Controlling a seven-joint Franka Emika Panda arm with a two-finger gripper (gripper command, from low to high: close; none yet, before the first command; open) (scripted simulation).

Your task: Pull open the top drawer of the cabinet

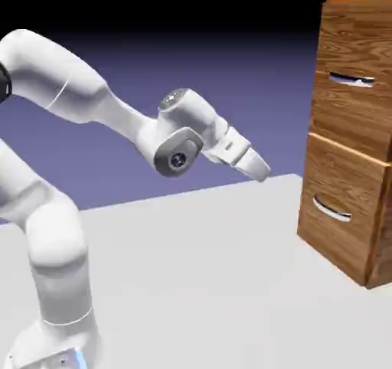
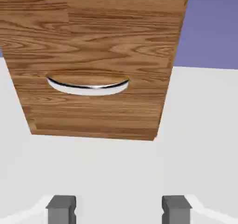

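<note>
While the white arm (image 1: 122,107) reaches in from the left side of the exterior view, its claw (image 2: 119,210) hangs near the middle of that frame, tilted down toward the right. The claw is spread: in the hand view its 2 grey fingertips (image 2: 61,210) stand wide apart at the bottom edge, 1 left and 1 right of the middle, with nothing pinched between them.

The brown wood-grain cabinet (image 1: 348,145) stands upright on the pale table (image 1: 191,275), along the right edge of the exterior view, well apart from the claw. It has 2 drawers, 1 above the other. The top drawer (image 1: 352,115) fills the upper right of the frame and sits closed, its silver bar handle (image 1: 352,80) untouched. The lower drawer (image 1: 337,226), at the right just below mid-height, is closed too, and its curved silver handle (image 1: 332,209) is also untouched.

In the hand view the wood front covers the upper left and upper middle, with 1 curved handle left of centre. Blue-violet backdrop (image 2: 209,28) shows at the upper right, and the pale tabletop fills the lower part of the frame.
</note>
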